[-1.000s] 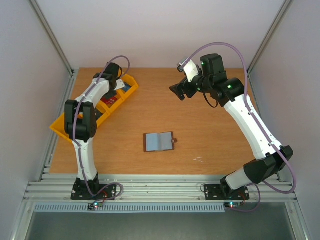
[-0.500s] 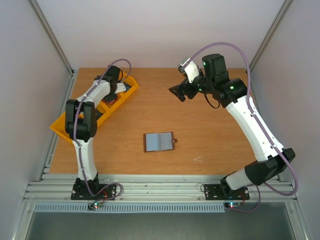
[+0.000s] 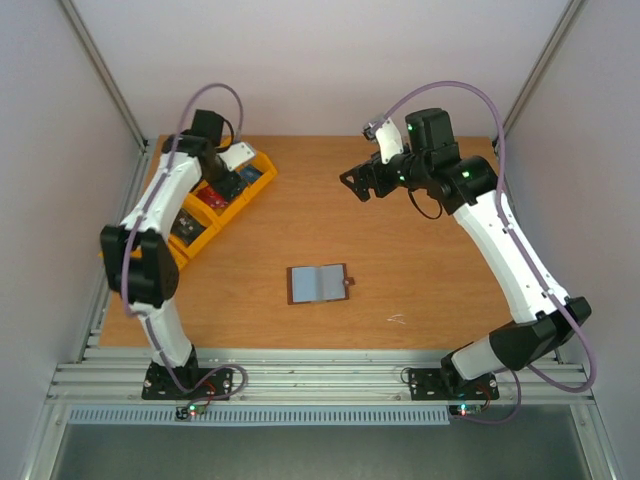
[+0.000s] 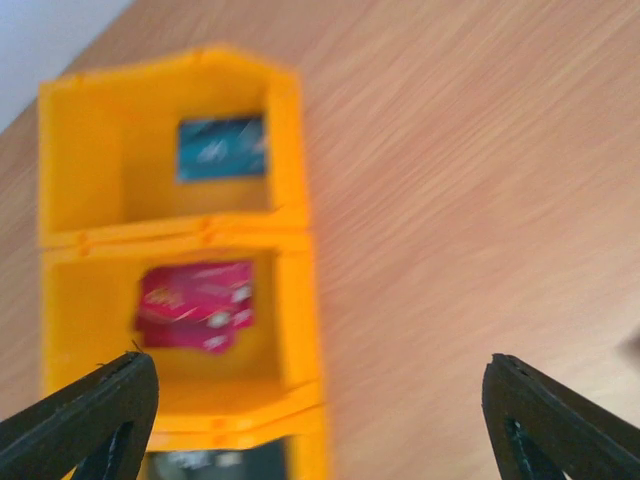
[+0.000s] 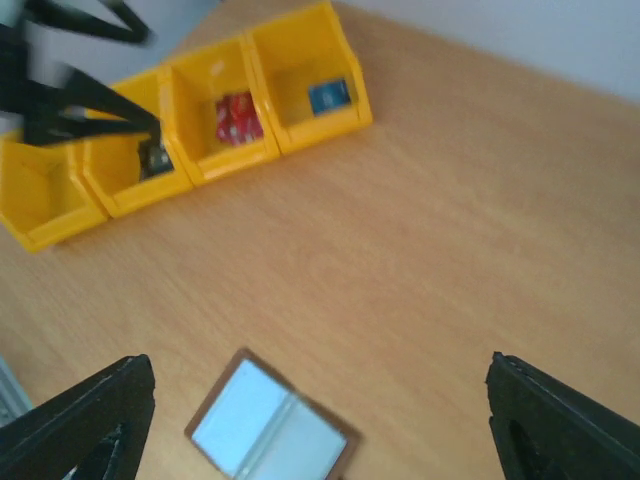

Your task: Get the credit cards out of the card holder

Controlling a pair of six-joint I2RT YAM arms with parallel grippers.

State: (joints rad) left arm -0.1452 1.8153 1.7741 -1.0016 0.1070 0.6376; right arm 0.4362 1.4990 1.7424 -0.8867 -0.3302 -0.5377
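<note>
The card holder (image 3: 318, 284) is seen lying open on the table (image 3: 420, 290), near the middle and toward the near edge. Its grey-blue lining is turned up and its small brown clasp tab (image 3: 349, 282) points to the right. It is touched by neither tool. In the right wrist view its brown edge is shown around the pale lining, low in the frame.

A row of yellow bins (image 4: 285, 140) is set slantwise at the far left corner of the table. The red credit cards (image 4: 195, 305) are found in the second compartment from the far end, lying flat on its floor, one seemingly overlapping another. A blue card (image 4: 222, 148) is seen in the far-end compartment. A dark thing (image 4: 215, 467), too blurred to be named, is glimpsed in the third.

The left tool (image 4: 318, 370) is held in the air above the bins, over the compartment with the red cards. Its fingers (image 4: 85, 420) are spread wide apart with nothing between them. The right tool (image 5: 318, 368) is raised over the far middle of the table, well apart from the card holder. Its fingers (image 5: 560, 430) are likewise spread wide, and nothing is gripped by them.
</note>
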